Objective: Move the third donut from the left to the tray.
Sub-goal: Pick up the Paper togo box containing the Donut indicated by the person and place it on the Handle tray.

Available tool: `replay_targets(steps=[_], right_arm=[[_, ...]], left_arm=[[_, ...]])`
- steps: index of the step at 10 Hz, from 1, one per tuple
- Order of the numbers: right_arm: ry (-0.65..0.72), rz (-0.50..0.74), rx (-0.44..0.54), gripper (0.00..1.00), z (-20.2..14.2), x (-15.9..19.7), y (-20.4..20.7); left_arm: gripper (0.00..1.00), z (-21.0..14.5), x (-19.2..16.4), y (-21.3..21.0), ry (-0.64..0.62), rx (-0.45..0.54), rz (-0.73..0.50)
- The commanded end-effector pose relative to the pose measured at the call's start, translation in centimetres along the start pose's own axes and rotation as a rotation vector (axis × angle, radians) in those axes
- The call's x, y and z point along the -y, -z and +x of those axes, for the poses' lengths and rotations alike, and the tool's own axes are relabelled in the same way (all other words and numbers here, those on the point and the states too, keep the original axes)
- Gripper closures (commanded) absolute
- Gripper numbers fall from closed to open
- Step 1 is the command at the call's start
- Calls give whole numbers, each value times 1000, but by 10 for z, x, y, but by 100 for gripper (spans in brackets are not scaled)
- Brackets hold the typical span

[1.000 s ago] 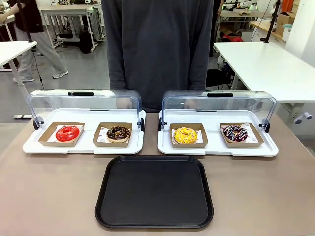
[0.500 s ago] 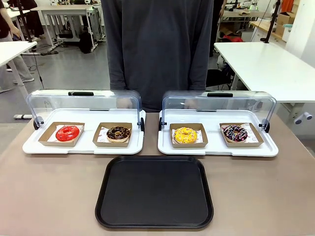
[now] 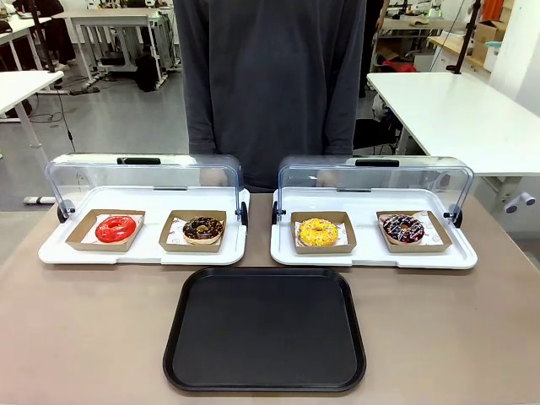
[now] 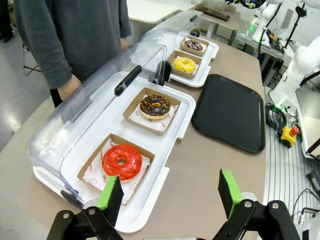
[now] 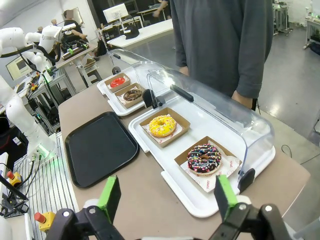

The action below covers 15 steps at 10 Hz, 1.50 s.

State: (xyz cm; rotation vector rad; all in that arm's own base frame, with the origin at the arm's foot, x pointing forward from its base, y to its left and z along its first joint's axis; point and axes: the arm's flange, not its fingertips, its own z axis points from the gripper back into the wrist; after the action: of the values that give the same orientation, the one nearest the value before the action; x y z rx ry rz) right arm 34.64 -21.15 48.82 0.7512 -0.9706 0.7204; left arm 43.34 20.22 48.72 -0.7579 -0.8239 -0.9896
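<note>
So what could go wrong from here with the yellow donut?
The yellow-iced donut sits just in front of the raised clear lid, so the right pincer coming down could knock it. Its cardboard holder is shallow; a pinch may squash icing or leave the holder behind. The sprinkled chocolate donut alongside could get bumped.

The brown table (image 3: pixel 76 337) carries two white lidded trays (image 3: pixel 143 256) and the black tray (image 3: pixel 264 329).

The tray (image 3: pixel 264 331) is finished in matt black plastic, the third donut (image 3: pixel 318 230) is coated with glossy yellow icing and seated in a plain brown cardboard holder (image 3: pixel 323 250), and the domed lids (image 3: pixel 375 181) are formed of clear, smooth plastic.
</note>
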Motion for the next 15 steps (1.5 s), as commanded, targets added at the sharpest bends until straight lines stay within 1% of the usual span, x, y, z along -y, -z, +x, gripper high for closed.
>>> replay_targets(steps=[1, 15], right_arm=[[-17, 2, 26, 0, 2, 2, 0], [-17, 2, 26, 0, 2, 2, 0]], left_arm=[[0, 0, 1, 0, -5, -4, -4], [0, 0, 1, 0, -5, -4, -4]])
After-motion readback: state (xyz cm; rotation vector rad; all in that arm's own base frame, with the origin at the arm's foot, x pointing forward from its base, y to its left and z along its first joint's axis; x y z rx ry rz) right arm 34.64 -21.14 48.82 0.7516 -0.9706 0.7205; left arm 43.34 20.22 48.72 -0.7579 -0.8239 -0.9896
